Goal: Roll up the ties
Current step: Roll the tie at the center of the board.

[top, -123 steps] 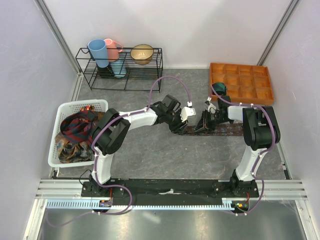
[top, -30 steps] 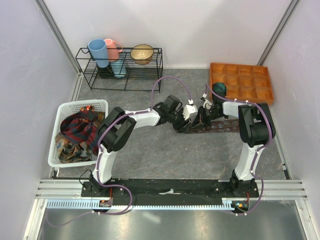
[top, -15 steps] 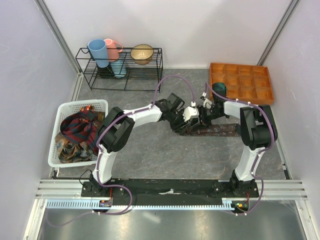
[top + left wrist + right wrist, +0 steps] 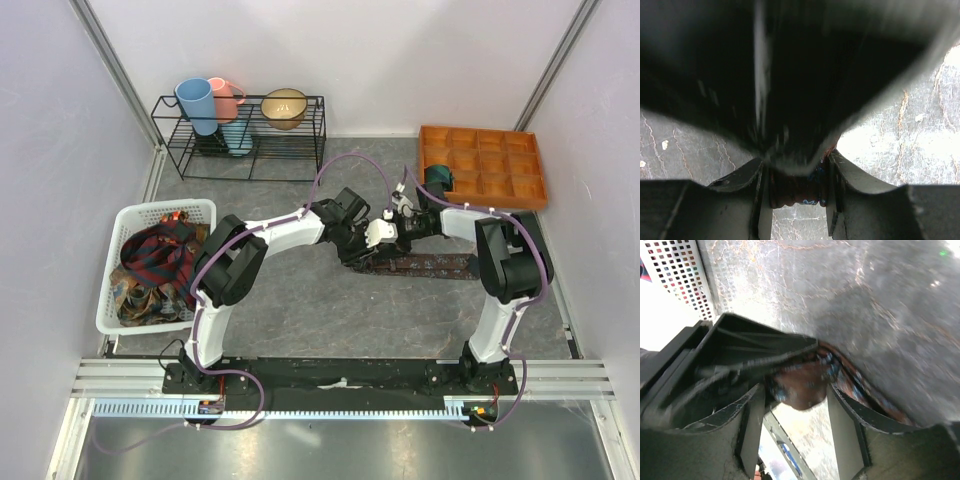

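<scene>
A maroon-brown patterned tie (image 4: 440, 265) lies flat across the middle of the table, its left end wound into a small roll. My left gripper (image 4: 362, 250) is shut on that roll; in the left wrist view the roll (image 4: 797, 187) sits clamped between the fingers (image 4: 836, 190). My right gripper (image 4: 393, 236) meets it from the right, and in the right wrist view the roll's end (image 4: 805, 385) fills the gap between its fingers (image 4: 842, 425). A rolled teal tie (image 4: 438, 178) sits in the orange tray (image 4: 500, 160). More ties (image 4: 152, 262) are heaped in the white basket (image 4: 130, 215).
A black wire rack (image 4: 240, 140) with cups and a bowl stands at the back left. Purple cables loop over both arms above the roll. Grey walls close in on both sides, and the arm bases sit on the rail at the near edge.
Both grippers have closed in on each other at the tie's left end. The flat part of the tie has grown shorter at its right end. My right gripper has moved up and left.
</scene>
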### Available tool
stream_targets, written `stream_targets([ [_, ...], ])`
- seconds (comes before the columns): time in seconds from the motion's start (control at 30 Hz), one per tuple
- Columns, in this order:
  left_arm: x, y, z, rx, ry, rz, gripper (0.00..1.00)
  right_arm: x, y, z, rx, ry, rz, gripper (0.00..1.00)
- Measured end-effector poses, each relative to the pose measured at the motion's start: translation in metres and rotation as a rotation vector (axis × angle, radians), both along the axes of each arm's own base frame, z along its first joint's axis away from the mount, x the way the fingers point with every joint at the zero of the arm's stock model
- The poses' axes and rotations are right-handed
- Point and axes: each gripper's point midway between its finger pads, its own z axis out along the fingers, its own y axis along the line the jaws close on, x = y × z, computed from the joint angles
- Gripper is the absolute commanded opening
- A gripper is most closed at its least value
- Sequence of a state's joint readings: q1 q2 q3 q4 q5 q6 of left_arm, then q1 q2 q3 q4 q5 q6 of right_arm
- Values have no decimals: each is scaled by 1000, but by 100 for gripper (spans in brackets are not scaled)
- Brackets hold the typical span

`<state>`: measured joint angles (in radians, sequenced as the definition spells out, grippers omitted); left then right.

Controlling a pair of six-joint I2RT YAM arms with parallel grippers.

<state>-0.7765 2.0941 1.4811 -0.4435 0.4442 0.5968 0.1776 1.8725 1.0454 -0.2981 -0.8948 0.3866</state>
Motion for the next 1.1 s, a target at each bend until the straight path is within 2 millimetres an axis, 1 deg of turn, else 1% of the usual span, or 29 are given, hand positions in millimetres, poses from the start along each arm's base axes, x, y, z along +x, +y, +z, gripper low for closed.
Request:
stream_targets([
  [0.1, 0, 0, 0, 1, -4, -6, 17, 0, 11, -6, 8, 5, 8, 47],
  [0.17, 0, 0, 0, 3, -6, -9, 18, 1, 12, -8, 14, 15, 6, 35],
  [0.2, 0, 0, 0, 4, -7, -9, 21, 0, 13, -8, 23, 23, 5, 29],
  [0.23, 0, 0, 0, 5, -8, -9, 23, 0, 14, -7, 29, 25, 6, 14],
  [0.27, 0, 0, 0, 7, -9, -9, 26, 0, 14, -7, 32, 24, 10, 6],
  [0.3, 0, 0, 0, 8, -10, -9, 33, 0, 14, -7, 31, 15, 16, 0],
  [0.43, 0, 1, -1, 12, -14, -7, 45, -2, 10, -9, 11, 9, 30, 0],
  [0.47, 0, 0, -1, 12, -13, -7, 51, -3, 9, -10, 3, 3, 39, 0],
  [0.57, -2, -2, 0, 0, -1, 1, 56, -5, 5, -12, -28, -12, 64, 0],
  [0.73, -3, -1, 4, -46, 2, 34, 60, -6, -6, -18, -94, -34, 82, 0],
  [0.93, -3, 0, 22, -139, -3, 86, 63, -9, -21, -23, -194, -63, 92, 0],
  [1.1, -7, 3, 30, -210, 7, 102, 67, -12, -30, -28, -257, -64, 99, 0],
])
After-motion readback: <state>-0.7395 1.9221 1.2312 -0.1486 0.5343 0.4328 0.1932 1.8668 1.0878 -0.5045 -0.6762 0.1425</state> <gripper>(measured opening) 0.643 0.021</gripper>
